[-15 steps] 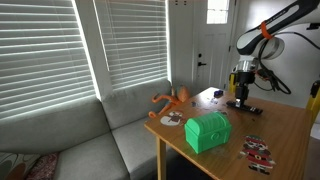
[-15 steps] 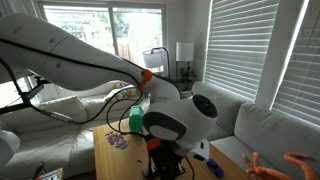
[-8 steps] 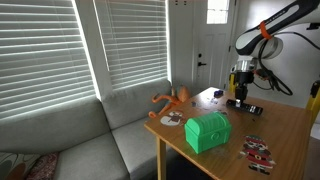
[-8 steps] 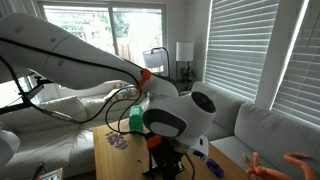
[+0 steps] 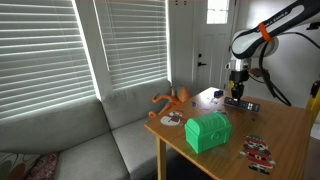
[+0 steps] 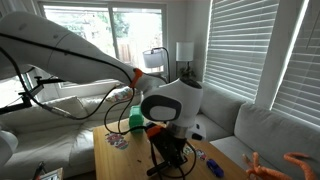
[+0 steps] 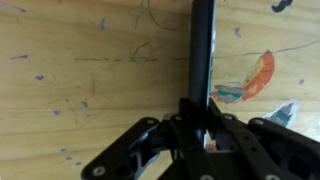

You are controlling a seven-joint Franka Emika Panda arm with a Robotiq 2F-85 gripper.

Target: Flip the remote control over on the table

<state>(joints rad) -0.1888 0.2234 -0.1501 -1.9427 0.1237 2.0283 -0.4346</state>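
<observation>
The remote control is a slim black bar that runs from the top of the wrist view down between my fingers. My gripper is shut on its near end and holds it on the brown wooden table. In an exterior view the gripper hangs just above the far part of the table, with the dark remote at its tips. In an exterior view the gripper shows below the arm's white wrist; the remote is hard to make out there.
A green chest-shaped box stands near the table's front corner, also seen in an exterior view. An orange toy lies at the sofa-side edge. Patterned pieces lie near the front edge. A grey sofa adjoins the table.
The arm has swung a little, closing the gripper at the table surface with the remote in its fingers. The other objects have not moved.
</observation>
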